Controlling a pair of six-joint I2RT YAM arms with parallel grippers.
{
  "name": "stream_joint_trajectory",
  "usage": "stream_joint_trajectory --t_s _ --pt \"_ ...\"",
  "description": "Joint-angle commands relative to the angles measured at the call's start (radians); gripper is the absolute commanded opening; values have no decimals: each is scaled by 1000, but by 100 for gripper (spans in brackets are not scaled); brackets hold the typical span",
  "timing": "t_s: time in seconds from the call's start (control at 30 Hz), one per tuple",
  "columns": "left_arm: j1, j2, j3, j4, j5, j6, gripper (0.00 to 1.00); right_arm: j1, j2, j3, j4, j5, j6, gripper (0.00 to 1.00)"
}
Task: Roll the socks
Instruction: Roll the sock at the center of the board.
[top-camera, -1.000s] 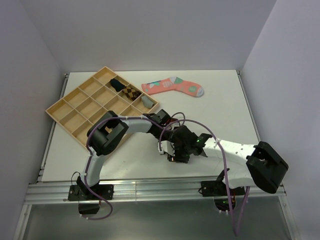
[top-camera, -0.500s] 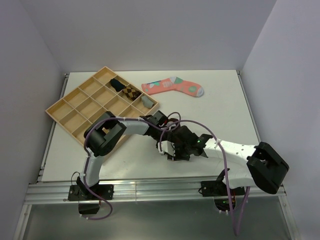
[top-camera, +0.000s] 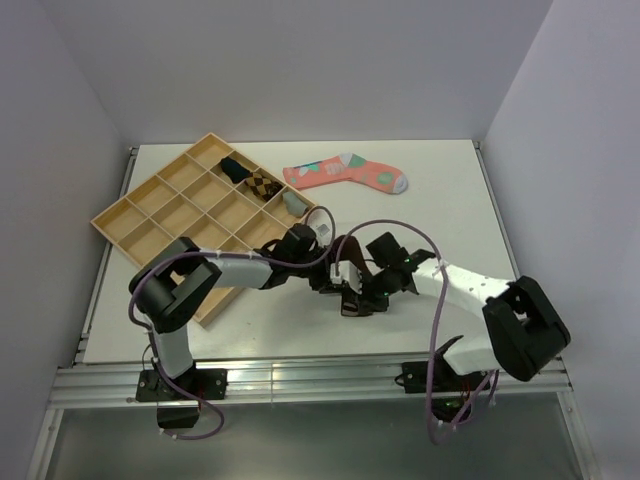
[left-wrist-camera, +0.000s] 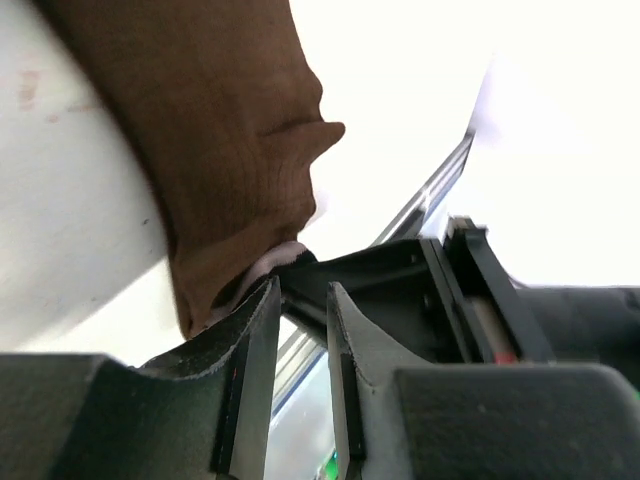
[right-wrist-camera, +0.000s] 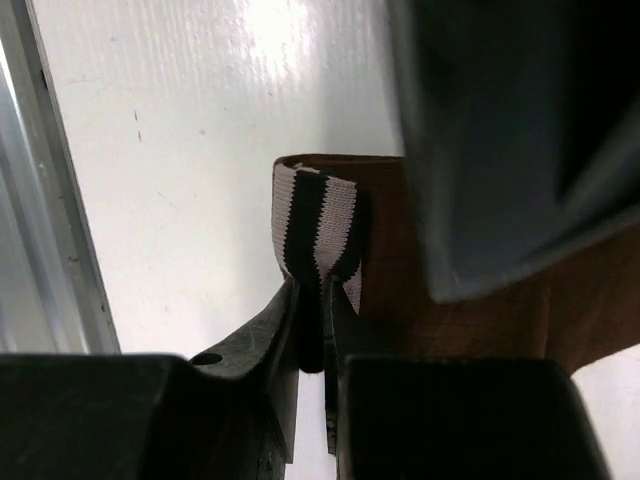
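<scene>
1. White tabletop (top-camera: 450, 200), towards its front edge: the brown sock (left-wrist-camera: 230, 150) sits between both arms.
2. The right claw (right-wrist-camera: 312, 330) pinches its striped cuff (right-wrist-camera: 315, 225); the left claw (left-wrist-camera: 297, 330) stands slightly parted, empty.
3. Likely light, limp and stretchy: hold the cuff's doubled edge.

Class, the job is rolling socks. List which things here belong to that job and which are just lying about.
Job: brown sock, striped cuff pinched in the right gripper; left gripper beside it, jaws apart; grey sock in the wooden tray; pink sock, flat and untouched.
Lying about: the tray itself; dark bundle and checkered bundle in the tray.
</scene>
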Motion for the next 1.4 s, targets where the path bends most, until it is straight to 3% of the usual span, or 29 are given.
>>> stream_joint_trajectory --t_s 0.0,0.27,0.47,0.67,0.77,1.0,1.37 --pt "4 -87 -68 154 -133 -59 31 -72 85 82 -128 -129 -86 7" --pt "-30 -158 -147 188 -349 119 29 -245 406 366 -509 -304 -261 7" --pt "-53 -144 -215 360 -397 326 27 -305 661 556 -714 -333 -298 8" --pt "-62 -121 -218 475 -323 507 30 -333 736 604 -715 -313 -228 7" --pt "-62 -63 -151 435 -248 588 30 -341 742 607 -704 -301 -202 7" --pt "-57 42 -91 472 -64 619 34 -347 744 596 -667 -286 -163 6" --pt "-57 108 -92 534 44 584 36 -348 756 587 -635 -267 -129 6"
